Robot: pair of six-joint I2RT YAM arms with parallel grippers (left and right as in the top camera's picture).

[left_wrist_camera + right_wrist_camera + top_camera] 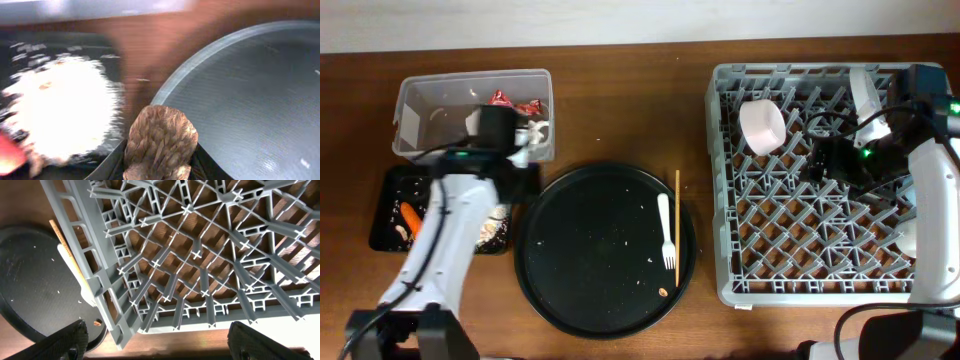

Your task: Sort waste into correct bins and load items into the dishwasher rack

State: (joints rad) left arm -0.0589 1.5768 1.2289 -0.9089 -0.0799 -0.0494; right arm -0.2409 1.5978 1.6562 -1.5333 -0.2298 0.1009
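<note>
In the left wrist view my left gripper (159, 165) is shut on a brown crumbly food scrap (160, 137), held over the gap between the shallow black tray (112, 60) and the round tray (250, 100). From overhead that gripper (520, 168) is mostly hidden under its own arm. The black tray (388, 190) holds an orange carrot piece (410, 217) and pale scraps (496, 226). The clear tub (470, 85) contains a red wrapper (501, 98) and white tissues (537, 130). My right gripper (167, 350) hangs open above the grey dishwasher rack (725, 190), with nothing between its fingers.
A white fork (666, 230) and a wooden chopstick (677, 225) lie on the right side of the large round black tray (590, 255), with an orange crumb (664, 291) nearby. Inside the rack are a pale pinkish bowl (762, 125) and a white cup (866, 95).
</note>
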